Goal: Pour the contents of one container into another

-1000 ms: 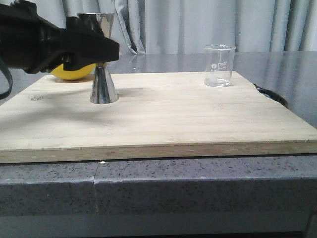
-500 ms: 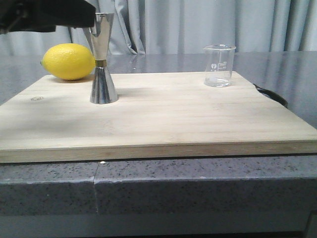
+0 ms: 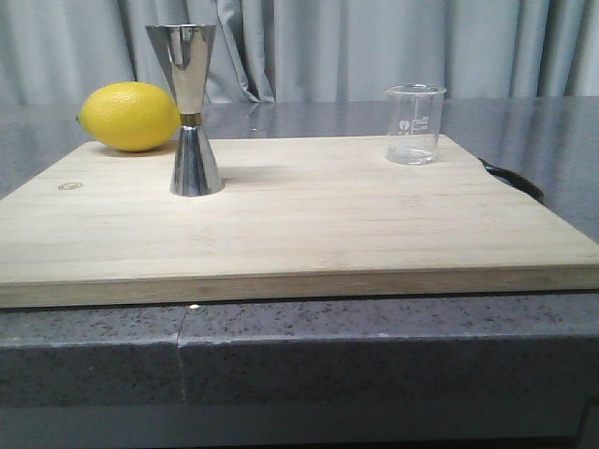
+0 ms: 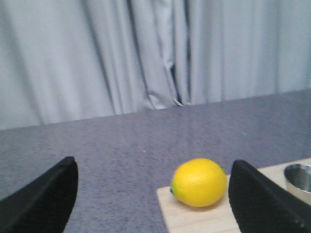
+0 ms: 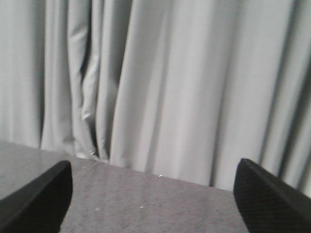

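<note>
Pouring is looking finished: beaker [image 3: 414, 123] is standing untouched at board's [image 3: 299, 234] two o'clock, jigger [image 3: 190, 110] at ten, both grippers [image 4: 150, 204] [image 5: 153, 204] gaping empty.

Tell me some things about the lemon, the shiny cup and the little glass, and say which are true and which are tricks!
1. The lemon lies at the far left of the wooden board. True.
2. The shiny metal cup has tipped over. False: it stands upright.
3. The small glass beaker stands near the board's far right corner. True.
4. The left tool is squeezing the lemon. False: its fingers are spread wide, and the lemon sits apart beyond them.
5. The beaker touches the metal cup. False: they stand far apart on the board.
</note>
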